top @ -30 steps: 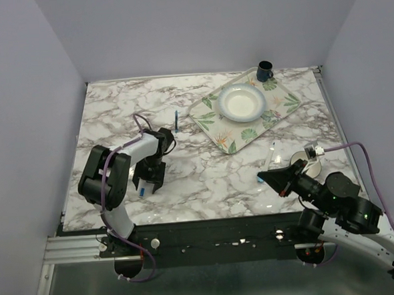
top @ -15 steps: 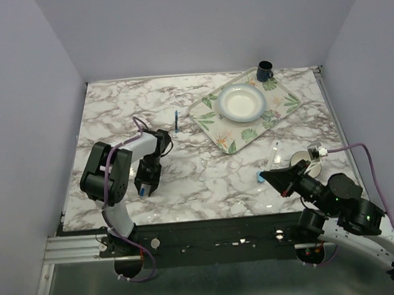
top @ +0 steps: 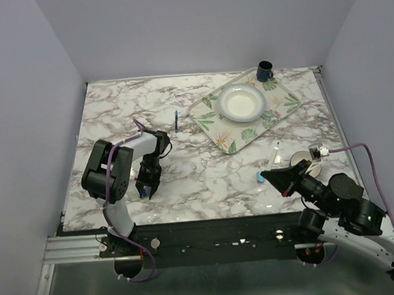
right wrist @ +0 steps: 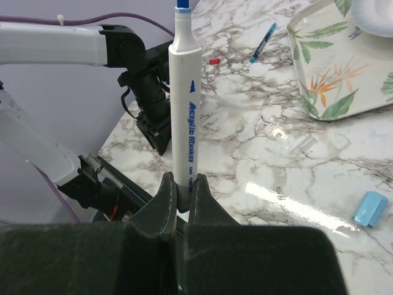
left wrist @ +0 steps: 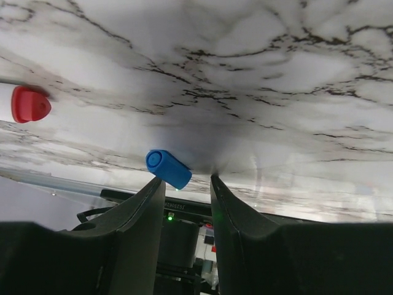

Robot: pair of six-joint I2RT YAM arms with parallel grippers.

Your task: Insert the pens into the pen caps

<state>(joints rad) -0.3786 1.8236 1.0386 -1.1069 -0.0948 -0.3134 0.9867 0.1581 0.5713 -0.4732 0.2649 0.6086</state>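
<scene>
1. The left end effector [left wrist: 186, 180] is open and low over the marble surface [left wrist: 258, 74]. Its 2 fingers flank a blue cap [left wrist: 168, 169], which lies on its side near the front-left edge.
2. The cap sits close to 1 finger rather than centred, and it lies askew to the gap. Closing from here could nudge the smooth, round cap so that it rolls away, or pinch it by 1 end so that it pops free.
3. The right end effector [right wrist: 183, 179] is clamped on the tail of a white marker pen [right wrist: 185, 104], held upright above the near-right part of the surface.
4. With so much barrel beyond the grip, the pen may pivot between the fingers when pressed into a cap. A tilted tip would likely miss the small mouth.
5. The pen has a white barrel with blue "Acrylic Marker" lettering and a bare blue tip.
6. The blue cap is a short glossy cylinder. I cannot tell which of its ends is open.
7. A light blue cap [right wrist: 370, 206] lies just beside the right end effector, and a red-ended pen [left wrist: 28, 104] lies near the blue cap.
</scene>
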